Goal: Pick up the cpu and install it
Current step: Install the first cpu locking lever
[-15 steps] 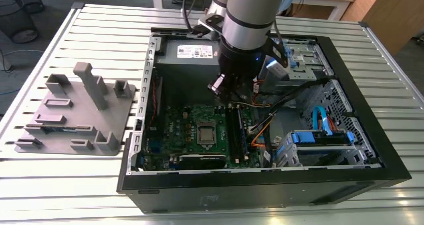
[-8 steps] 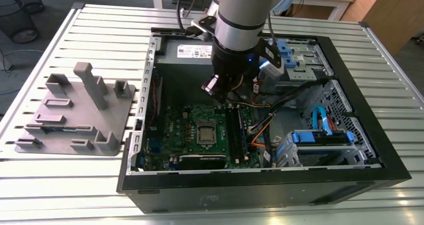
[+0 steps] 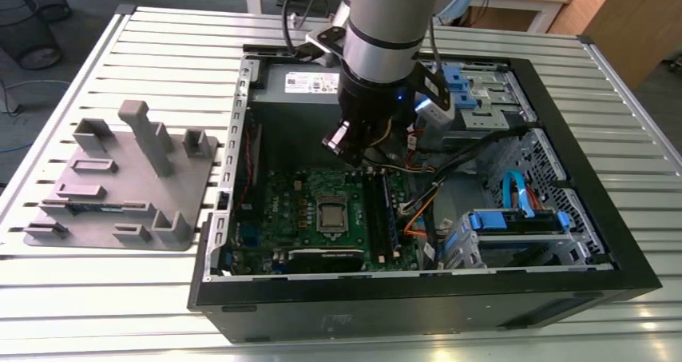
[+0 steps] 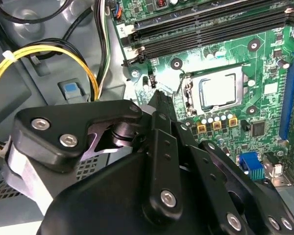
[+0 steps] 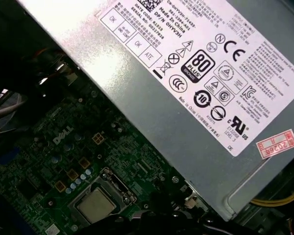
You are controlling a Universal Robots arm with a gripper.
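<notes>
The cpu (image 4: 218, 92), a small flat square chip with a shiny silver-grey metal top, lies in the rectangular silver metal socket frame (image 4: 187, 93) on the green motherboard (image 4: 264, 83), inside the open black computer case (image 3: 426, 298). It shows there in both wrist views (image 5: 94, 205) and in the exterior view (image 3: 331, 215). By that, the chip looks already seated, so the picking and placing appear done. Whether the frame is latched down over it cannot be told.

The black gripper (image 3: 357, 156) hangs above the motherboard, apart from the chip and just beside the grey power supply box (image 5: 186, 88). It holds nothing that can be seen, and its fingers are shut. The large grey moulded plastic tray with upright posts (image 3: 117, 182) stands on the slatted metal table (image 3: 107, 298), outside the case at the exterior view's left.
</notes>
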